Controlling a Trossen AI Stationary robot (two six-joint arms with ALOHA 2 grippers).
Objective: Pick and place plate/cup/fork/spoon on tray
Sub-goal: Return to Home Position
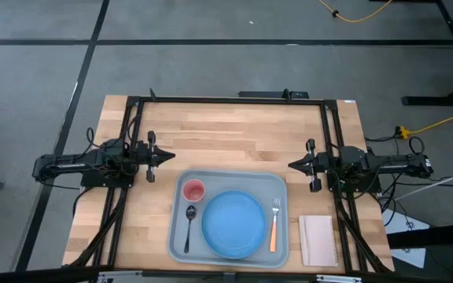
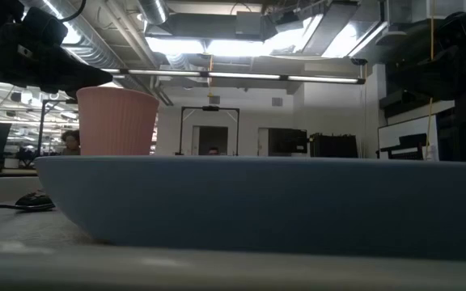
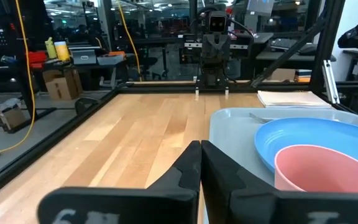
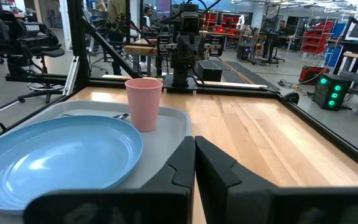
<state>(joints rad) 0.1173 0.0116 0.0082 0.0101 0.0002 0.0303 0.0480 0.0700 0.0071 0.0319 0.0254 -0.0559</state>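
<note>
Tray [image 1: 278,185] is carrying the plate, cup, fork and spoon; left claw [image 1: 170,156] and right claw [image 1: 291,165], pinched empty, are sitting clear, making a toppled cup [image 1: 193,189] unlikely.

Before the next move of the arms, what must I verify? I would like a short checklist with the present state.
1. Round blue plate inside the pale blue-grey rectangular tray: ok.
2. Small pink-red plastic cup upright on the tray: ok.
3. Orange-handled fork on the tray beside the plate: ok.
4. Slim dark metal spoon on the tray: ok.
5. Left gripper and right gripper shut, empty, clear of the tray: ok.
</note>
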